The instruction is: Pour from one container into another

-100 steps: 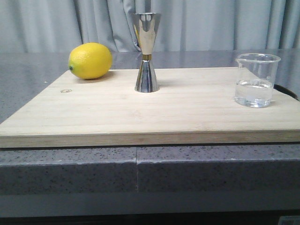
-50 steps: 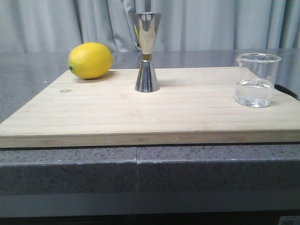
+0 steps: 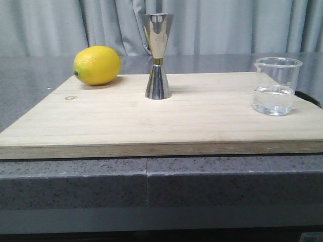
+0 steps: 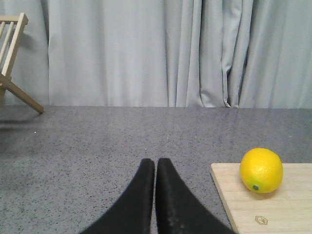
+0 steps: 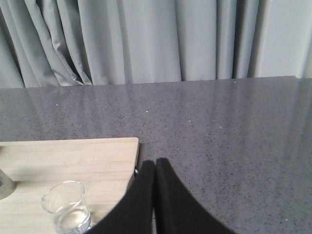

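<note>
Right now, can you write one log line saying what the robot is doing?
left gripper: shut, empty | right gripper: shut, empty | beaker: untouched, on board | jigger: upright | pour: not started

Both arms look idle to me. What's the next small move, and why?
Probably open the right gripper and ease it toward the beaker. It sits untouched on the board's right side, liquid inside, nearest that arm, and both grippers are shut and empty. The jigger stands upright, ready.
</note>
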